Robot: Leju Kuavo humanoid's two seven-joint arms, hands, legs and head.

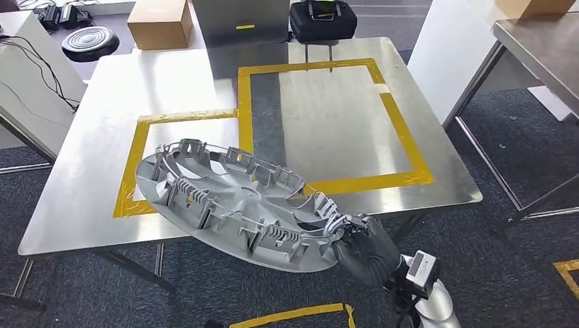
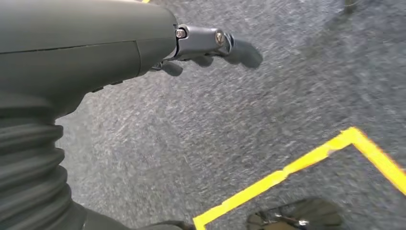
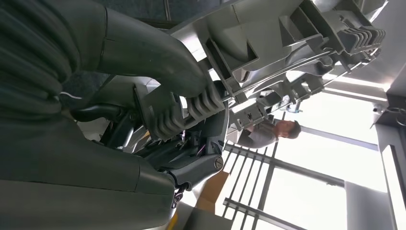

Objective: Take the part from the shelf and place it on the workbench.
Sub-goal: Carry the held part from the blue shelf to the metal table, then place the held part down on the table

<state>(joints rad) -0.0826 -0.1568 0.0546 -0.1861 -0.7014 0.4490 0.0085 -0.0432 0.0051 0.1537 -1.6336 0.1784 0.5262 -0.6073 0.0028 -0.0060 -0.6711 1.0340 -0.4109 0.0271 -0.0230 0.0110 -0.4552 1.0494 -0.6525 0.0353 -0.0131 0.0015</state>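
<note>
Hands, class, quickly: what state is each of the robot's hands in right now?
Left hand: holds nothing; its fingers are spread open.
Right hand: grips the rim of the grey wheel cover.

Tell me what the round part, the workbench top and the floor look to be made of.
Part: likely moulded plastic, matte silver-grey; thin ribs and clips line its inner rim, gripped by the right hand.
Workbench: apparently brushed steel sheet; it throws soft reflections and bears yellow tape.
Floor: looks like short-pile carpet, speckled grey-blue and dull.
</note>
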